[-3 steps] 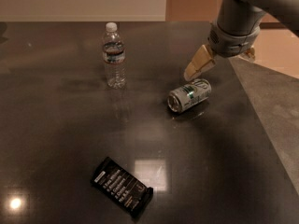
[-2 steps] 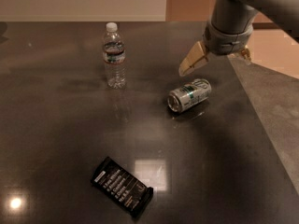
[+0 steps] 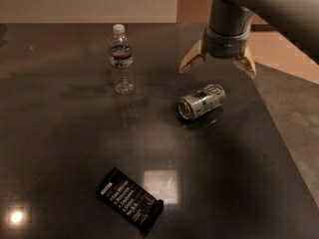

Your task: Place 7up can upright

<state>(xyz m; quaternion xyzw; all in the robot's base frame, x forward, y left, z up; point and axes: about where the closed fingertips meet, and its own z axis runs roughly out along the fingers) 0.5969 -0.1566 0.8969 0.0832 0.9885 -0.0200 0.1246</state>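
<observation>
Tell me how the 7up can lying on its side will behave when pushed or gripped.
Lying on its round side on the smooth table, the 7up can probably rolls if nudged. Its shiny metal wall likely dents under a hard squeeze. The open pincer hovers above it, not touching.

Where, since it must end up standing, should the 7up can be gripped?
Probably across the curved middle of the 7up can, from above: it lies on its side, so the fingers can close on its round wall. The gripper hangs open just beyond it.
</observation>
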